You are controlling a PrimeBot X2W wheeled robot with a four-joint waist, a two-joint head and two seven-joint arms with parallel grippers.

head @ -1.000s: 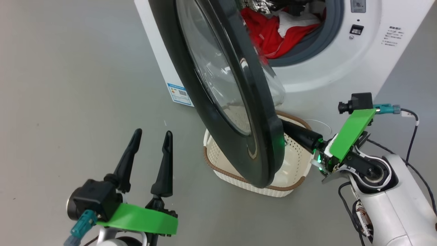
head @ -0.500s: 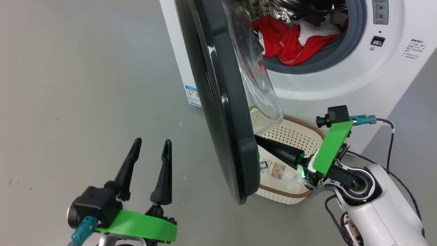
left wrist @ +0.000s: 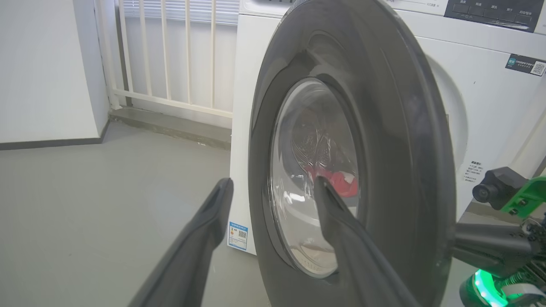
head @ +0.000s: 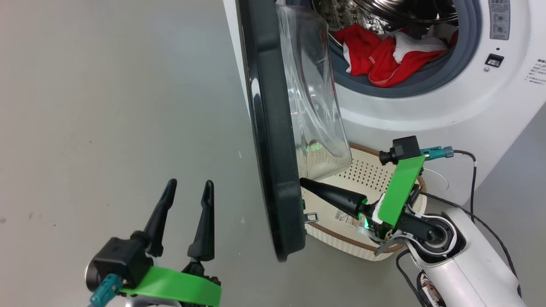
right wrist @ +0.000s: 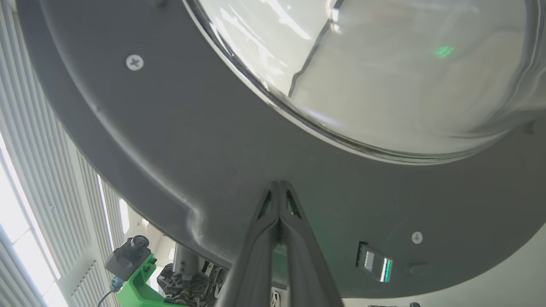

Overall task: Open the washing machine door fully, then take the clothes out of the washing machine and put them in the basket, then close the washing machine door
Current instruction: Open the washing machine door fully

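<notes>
Door (head: 273, 170): open, standing edge-on down the centre of the head view, with its glass bowl (head: 315, 98) bulging right toward the washer (head: 426, 115) in the upper right. Clothes (head: 384, 55): red and white, heaped in the mouth of the drum (head: 362, 17) at upper right. Basket (head: 337, 243): on the floor (head: 106, 106) at lower centre, just in front of the washer, its left end hidden behind the door's lower edge. Right gripper (head: 303, 182): jaws pressed together with nothing between them, above the basket. In the right wrist view the tip meets the door's dark inner face just below the bowl. Left gripper (head: 190, 182): lower left, jaws wide and holding nothing, on the door's outer side and apart from it.
</notes>
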